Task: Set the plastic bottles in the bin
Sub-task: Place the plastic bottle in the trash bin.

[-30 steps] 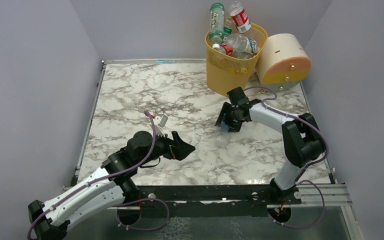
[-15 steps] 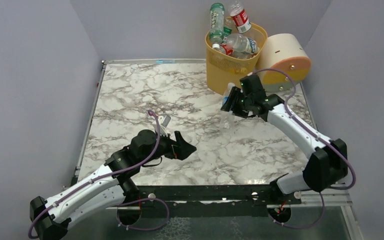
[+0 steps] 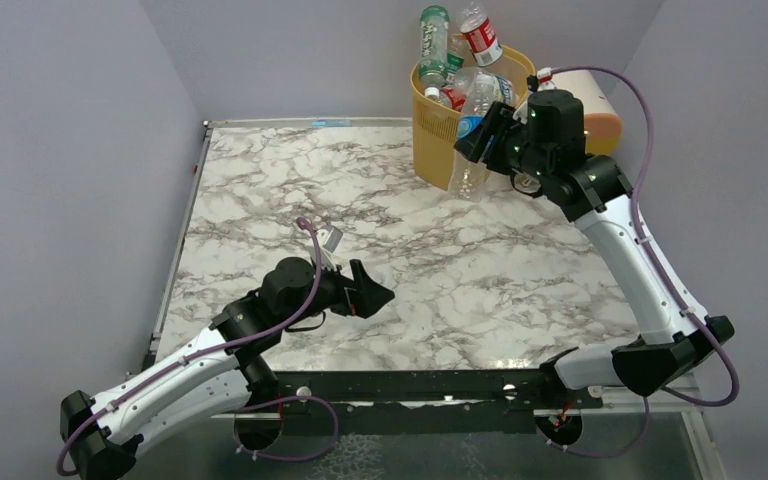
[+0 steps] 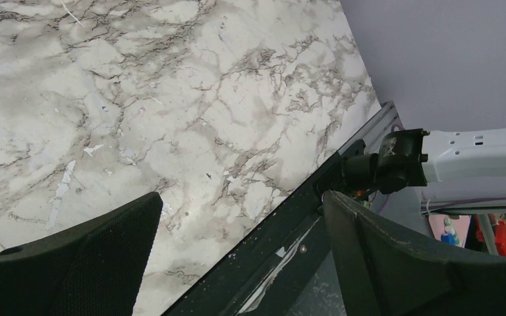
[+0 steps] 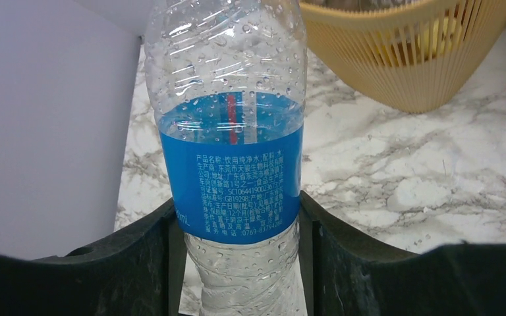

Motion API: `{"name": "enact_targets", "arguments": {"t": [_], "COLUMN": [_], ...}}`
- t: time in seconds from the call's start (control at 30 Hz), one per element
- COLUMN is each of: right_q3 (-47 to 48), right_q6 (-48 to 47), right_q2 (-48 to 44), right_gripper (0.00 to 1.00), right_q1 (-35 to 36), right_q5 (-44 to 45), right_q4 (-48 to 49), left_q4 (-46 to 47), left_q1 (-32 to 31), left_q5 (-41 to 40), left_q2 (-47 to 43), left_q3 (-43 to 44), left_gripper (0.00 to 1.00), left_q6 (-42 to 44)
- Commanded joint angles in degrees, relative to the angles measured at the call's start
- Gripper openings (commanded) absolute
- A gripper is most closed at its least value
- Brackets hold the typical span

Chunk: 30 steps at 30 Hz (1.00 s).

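I am raising my right gripper off the marble bench, where it was a second ago. It is clamping the clear blue-labelled plastic bottle, with the tall yellow-orange perforated bin just ahead, so the drop seems next. The label's white Chinese print is too fine to make out a brand. My left gripper is hanging wide and empty.

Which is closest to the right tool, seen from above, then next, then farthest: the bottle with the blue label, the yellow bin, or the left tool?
1. The bottle with the blue label, clamped in the right tool itself.
2. The yellow bin, right beside it at the table's far edge.
3. The left tool, far away, over the table's near half.
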Motion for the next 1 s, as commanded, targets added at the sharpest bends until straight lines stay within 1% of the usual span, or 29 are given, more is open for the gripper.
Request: {"name": "enact_targets", "arguments": {"t": [0.0, 0.1, 0.3, 0.4, 0.47, 0.6, 0.7, 0.97], "right_q3": [9.3, 16.6, 28.1, 32.0, 32.3, 30.9, 31.3, 33.5], "right_q6": [-3.5, -4.6, -3.6, -2.0, -0.9, 0.0, 0.0, 0.1], "right_q2": [3.6, 7.6, 17.5, 22.7, 25.0, 28.0, 30.3, 35.2], "right_gripper": [0.57, 0.58, 0.58, 0.57, 0.57, 0.57, 0.57, 0.58], "right_q1": [-2.5, -6.7, -17.7, -21.2, -22.8, -24.1, -24.2, -24.4], "right_q5": [1.8, -0.5, -10.1, -14.0, -15.5, -16.3, -16.7, -17.5], "right_q4": [-1.2, -0.8, 3.5, 6.1, 9.3, 16.1, 18.6, 19.9], "left_q4": [1.0, 0.6, -0.5, -1.3, -1.9, -3.1, -3.7, -4.0], "left_q1": [-0.2, -0.1, -0.2, -0.1, -0.1, -0.1, -0.1, -0.2], "left_q5": [0.5, 0.4, 0.0, -0.4, -0.7, -1.0, -1.2, -1.6], "left_q2": [-0.5, -0.5, -0.6, -0.3, -0.2, 0.5, 0.8, 1.4], "left_q3": [2.5, 2.7, 3.3, 4.1, 4.7, 6.0, 6.8, 7.4], "left_gripper": [0.99, 0.99, 0.99, 0.99, 0.99, 0.99, 0.99, 0.99], "left_q6": [0.9, 1.0, 1.2, 1.3, 1.5, 1.8, 1.9, 1.4]}}
